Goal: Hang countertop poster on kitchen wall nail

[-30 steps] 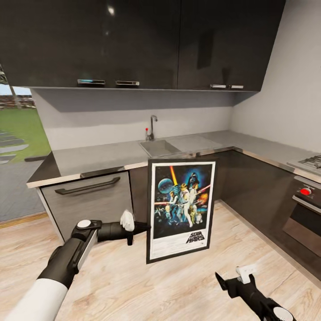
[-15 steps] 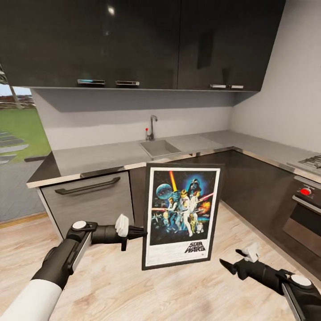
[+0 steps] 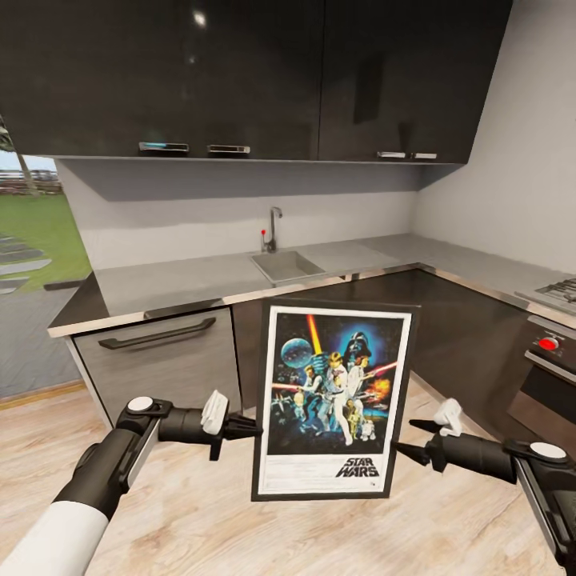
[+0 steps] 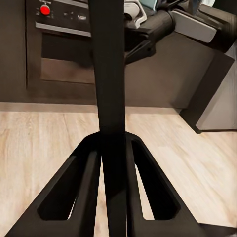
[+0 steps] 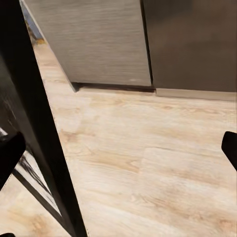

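Head view: low in the frame's centre the poster (image 3: 332,400) hangs upright and slightly tilted above the wooden floor (image 3: 200,512), its left edge clamped by the left pincer (image 3: 254,428), which the left wrist view shows with both fingers (image 4: 89,190) pressed on the frame. At lower right the right pincer (image 3: 408,440) sits just beside the poster's right edge with its fingers spread apart. Farther back, across mid-frame, runs the kitchen countertop (image 3: 184,280) with sink (image 3: 286,265) and tap (image 3: 274,228), dark cabinets (image 3: 240,76) above.

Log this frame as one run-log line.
stage: poster carry | left gripper: shut on poster left edge | right gripper: open, beside right edge | poster: upright, off kitchen countertop | hung: no
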Robot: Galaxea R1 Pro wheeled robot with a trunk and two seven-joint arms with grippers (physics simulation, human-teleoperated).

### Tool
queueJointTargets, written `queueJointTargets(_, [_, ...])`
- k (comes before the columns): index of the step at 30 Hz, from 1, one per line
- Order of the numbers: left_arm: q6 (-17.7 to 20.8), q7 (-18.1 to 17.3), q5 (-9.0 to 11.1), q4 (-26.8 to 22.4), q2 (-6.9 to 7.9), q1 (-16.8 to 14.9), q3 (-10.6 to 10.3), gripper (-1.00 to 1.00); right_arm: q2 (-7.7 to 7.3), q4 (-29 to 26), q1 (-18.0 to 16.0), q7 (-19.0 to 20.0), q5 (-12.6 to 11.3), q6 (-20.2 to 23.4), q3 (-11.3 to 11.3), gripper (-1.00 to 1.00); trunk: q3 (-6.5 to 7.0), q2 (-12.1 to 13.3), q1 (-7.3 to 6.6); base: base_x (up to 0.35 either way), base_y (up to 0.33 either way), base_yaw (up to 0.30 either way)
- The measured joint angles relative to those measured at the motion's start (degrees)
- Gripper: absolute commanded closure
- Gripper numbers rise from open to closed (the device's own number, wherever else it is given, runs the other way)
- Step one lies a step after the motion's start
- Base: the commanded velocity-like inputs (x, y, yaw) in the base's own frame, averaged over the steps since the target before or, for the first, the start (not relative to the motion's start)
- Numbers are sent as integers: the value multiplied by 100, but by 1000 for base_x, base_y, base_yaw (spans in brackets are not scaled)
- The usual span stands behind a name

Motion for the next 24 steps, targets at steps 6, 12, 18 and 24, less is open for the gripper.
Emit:
queueJointTargets(6, [-8, -24, 4, 22, 6, 1, -3, 100, -14, 314, -180, 402, 12, -12, 6, -100, 0, 0, 0, 0, 0, 0])
queueJointTargets(12, [-9, -26, 3, 23, 6, 2, -3, 100, -19, 381, -207, 520, 13, -20, 12, -100, 0, 0, 0, 0, 0, 0])
queueJointTargets(18, [-13, -27, 3, 0, 8, 2, -3, 100, -31, 417, -213, 627, 14, -35, 19, -100, 0, 0, 0, 0, 0, 0])
queueJointTargets(24, [-13, -32, 7, -31, 20, 1, -3, 100, -250, 726, -214, 1096, 4, -150, 21, -100, 0, 0, 0, 0, 0, 0])
